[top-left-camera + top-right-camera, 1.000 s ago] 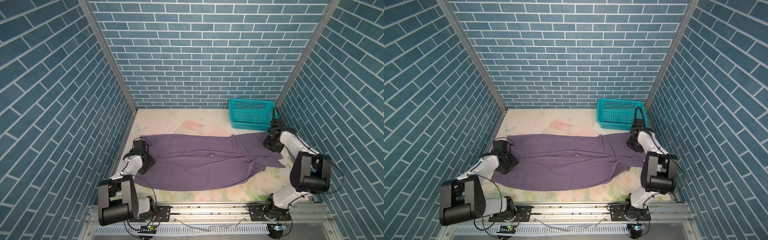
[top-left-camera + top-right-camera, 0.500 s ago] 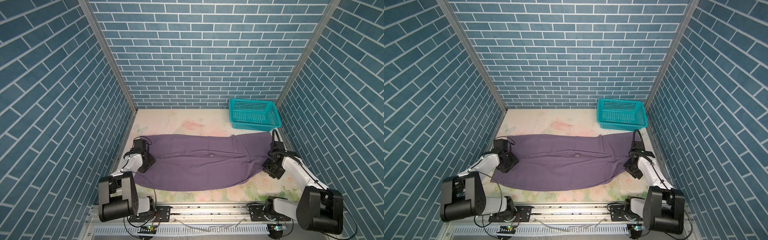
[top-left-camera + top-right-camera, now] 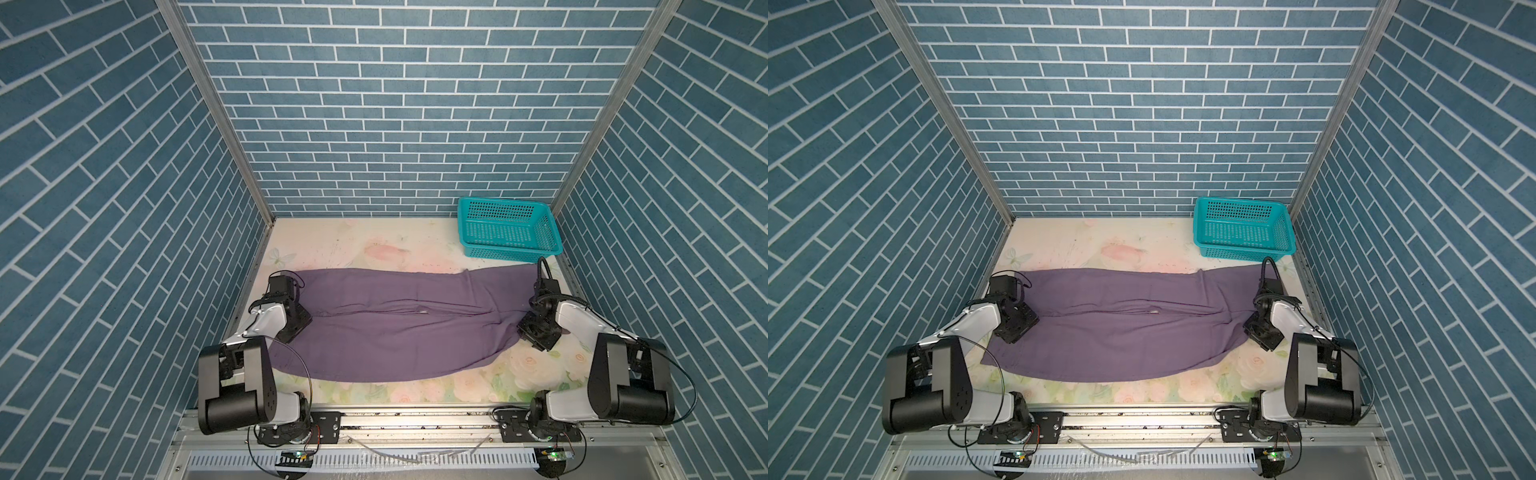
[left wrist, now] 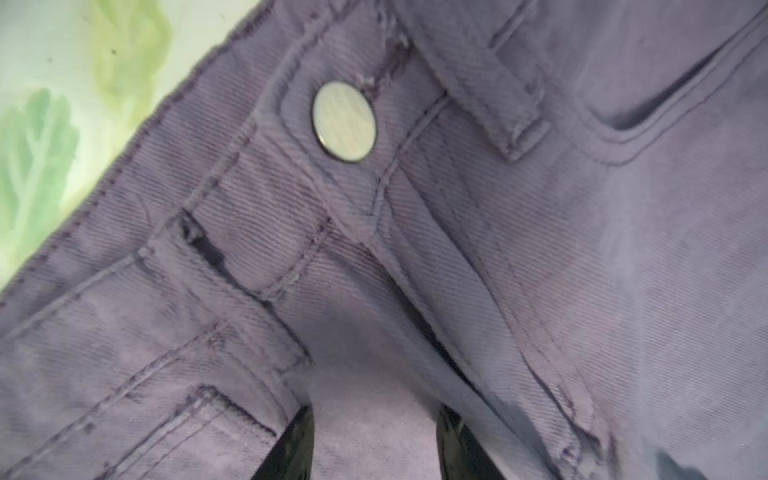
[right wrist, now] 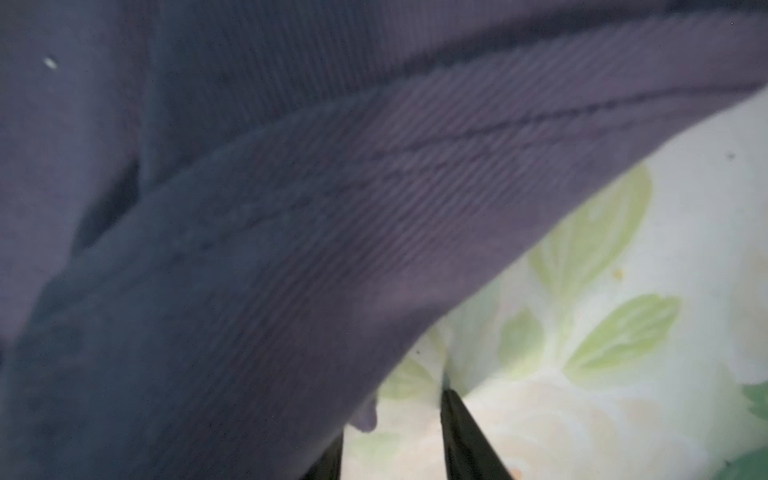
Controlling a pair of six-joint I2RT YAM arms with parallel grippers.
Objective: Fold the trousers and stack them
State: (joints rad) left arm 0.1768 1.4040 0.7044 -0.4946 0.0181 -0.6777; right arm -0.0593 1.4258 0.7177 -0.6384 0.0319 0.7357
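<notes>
The muted-purple trousers point(image 3: 399, 328) point(image 3: 1125, 328) lie spread flat across the table, waist at the left, legs running right. My left gripper point(image 3: 300, 324) point(image 4: 376, 440) is low on the waist end, just below the metal button point(image 4: 344, 120). It is open, its fingers point(image 4: 297, 449) apart with flat fabric lying between them. My right gripper point(image 3: 536, 332) point(image 5: 392, 436) is at the right end of the nearer leg. It is open, with bare floral cloth between its fingers point(image 5: 461, 436) and the leg's hem point(image 5: 291, 249) beside one of them.
A teal mesh basket point(image 3: 505, 241) point(image 3: 1241, 232) stands at the back right corner, just beyond the far leg's end. Blue brick walls close in the left, right and back. Floral tablecloth point(image 3: 374, 249) shows behind the trousers and along the front edge.
My right gripper has moved from the far leg's end beside the basket toward the front, to the nearer leg's hem, and has gone from shut to open. The left gripper has barely shifted.
</notes>
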